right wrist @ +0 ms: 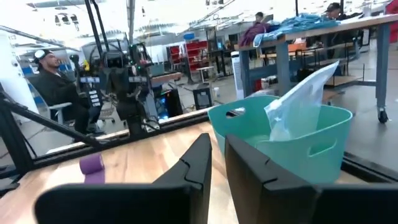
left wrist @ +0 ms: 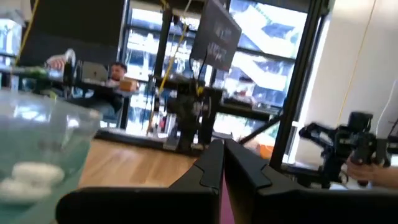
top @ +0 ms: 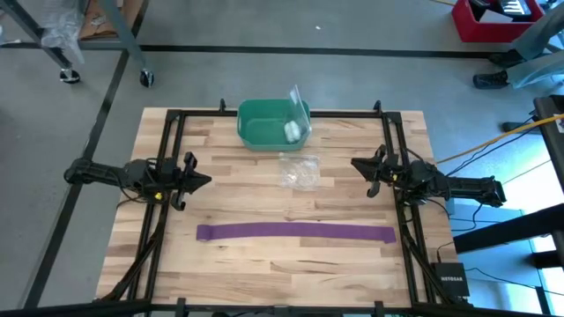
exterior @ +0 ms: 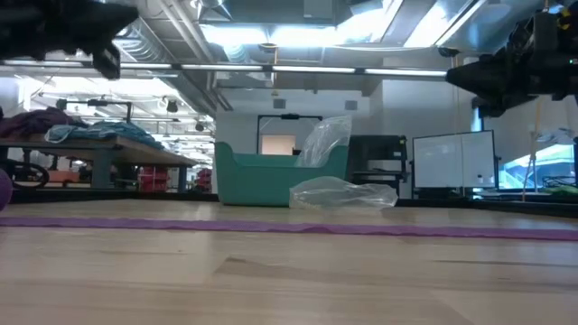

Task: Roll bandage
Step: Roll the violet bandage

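The purple bandage point(top: 295, 232) lies flat as a long strip across the near part of the wooden table, left to right. Its left end point(right wrist: 91, 165) is curled into a small roll. In the low view the bandage point(exterior: 289, 227) shows as a thin purple line. My left gripper point(top: 204, 180) hovers shut above the table's left side, pointing toward the middle, clear of the strip. My right gripper point(top: 357, 165) hovers over the right side, facing it, with a narrow gap between its fingers point(right wrist: 200, 155) and nothing in it.
A green bin point(top: 264, 125) stands at the far middle, holding two small white rolls point(top: 292, 132) and a clear plastic bag point(right wrist: 298, 106). Another clear bag point(top: 300, 170) lies in front of the bin. A black frame point(top: 167, 132) borders the table. People sit beyond the table.
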Controlling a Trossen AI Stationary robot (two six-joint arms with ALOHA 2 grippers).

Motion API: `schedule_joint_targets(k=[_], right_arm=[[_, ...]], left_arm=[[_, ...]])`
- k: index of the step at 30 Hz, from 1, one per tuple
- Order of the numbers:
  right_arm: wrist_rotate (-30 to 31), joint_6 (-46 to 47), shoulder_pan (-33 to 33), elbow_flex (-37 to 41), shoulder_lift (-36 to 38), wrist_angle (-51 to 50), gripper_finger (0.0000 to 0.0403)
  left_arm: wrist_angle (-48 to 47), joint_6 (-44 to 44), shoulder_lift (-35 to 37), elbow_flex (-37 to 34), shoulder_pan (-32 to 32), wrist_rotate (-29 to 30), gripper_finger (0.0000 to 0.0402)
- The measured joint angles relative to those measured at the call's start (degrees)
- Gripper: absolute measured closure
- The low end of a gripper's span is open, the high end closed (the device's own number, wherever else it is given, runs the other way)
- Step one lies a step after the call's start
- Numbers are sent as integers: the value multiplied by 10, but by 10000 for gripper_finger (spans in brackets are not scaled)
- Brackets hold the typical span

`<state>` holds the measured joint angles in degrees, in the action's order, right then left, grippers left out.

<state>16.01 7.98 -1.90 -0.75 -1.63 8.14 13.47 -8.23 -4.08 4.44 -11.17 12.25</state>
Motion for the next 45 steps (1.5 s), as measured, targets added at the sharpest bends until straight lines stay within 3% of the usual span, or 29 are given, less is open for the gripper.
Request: schedule_joint_targets(k=[3,8,13,19,23,27,33,40,45], right_arm=[[0,-13,0,0,0,26,352],[0,-24,0,0,0,28,352],[0,-24,0,0,0,22,352],[0,-24,0,0,0,16,352],[0,-24,0,0,0,15,352],[0,-32,0,0,0,22,352],[4,-40,0,0,0,25,352],[4,-54,0,0,0,25,349],[4,-54,0,0,0,19,309]], left_arm=[[-6,6,-73,43,-5,0,396],[-59,9,-262,167,-31,1,396],[-257,-23,-440,350,-66,19,397],[-503,-198,-562,506,-109,21,397],[-604,-362,-590,525,-143,5,397],[-617,-526,-599,502,-173,-40,397],[-630,-659,-618,471,-189,-77,384],[-657,-774,-622,455,-190,-135,298],[-679,-857,-626,455,-218,-133,238]])
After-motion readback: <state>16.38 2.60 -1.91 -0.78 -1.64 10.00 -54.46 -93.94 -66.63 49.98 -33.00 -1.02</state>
